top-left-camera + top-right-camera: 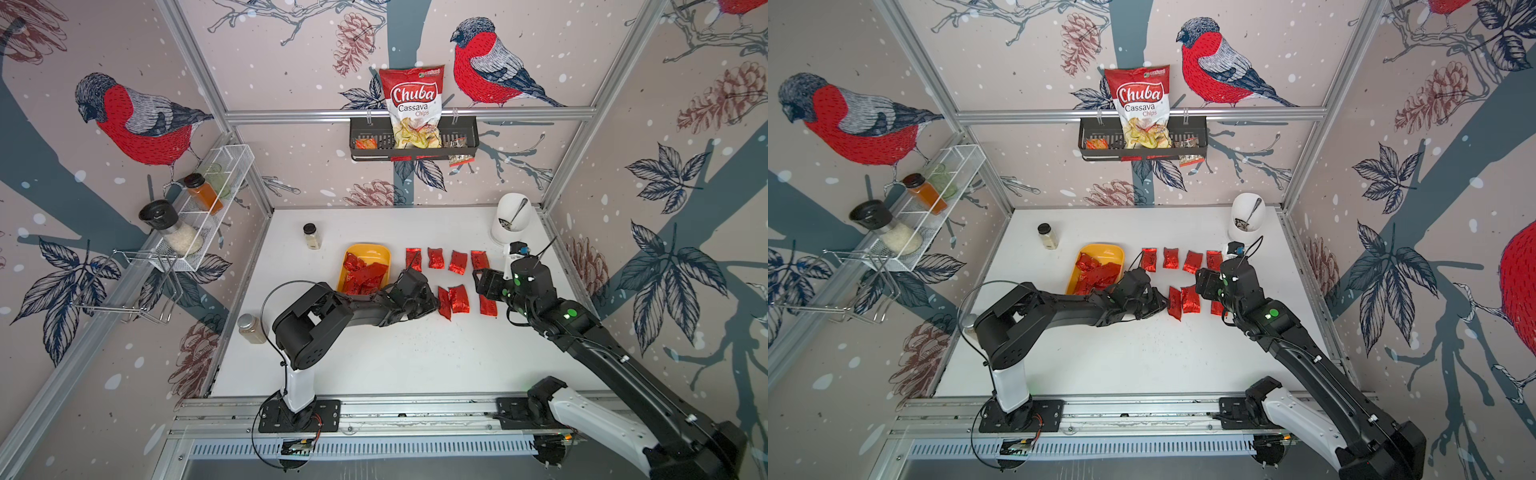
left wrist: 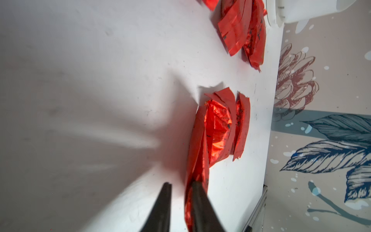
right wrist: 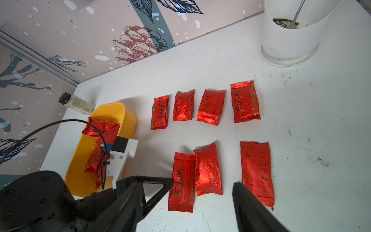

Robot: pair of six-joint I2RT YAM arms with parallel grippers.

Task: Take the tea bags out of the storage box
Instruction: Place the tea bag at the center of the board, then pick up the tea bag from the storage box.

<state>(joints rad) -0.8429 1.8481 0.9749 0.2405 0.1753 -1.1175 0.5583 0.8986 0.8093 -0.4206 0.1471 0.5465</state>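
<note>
On the counter [image 1: 415, 357] the storage box [image 1: 368, 248] is set left of centre, long axis near to far, with several tea bags [image 1: 363, 278] heaped inside. Seven more are laid to its right in two rows, long axes near to far. The right tool [image 1: 482, 282] is held wide apart and empty by the rows' right end. The left tool [image 2: 180, 183] is parted beside the near-left sachet [image 2: 195, 160], which seems tipped on edge. The sachets are judged light, crinkly and slippery, best pinched at a sealed short end.
</note>
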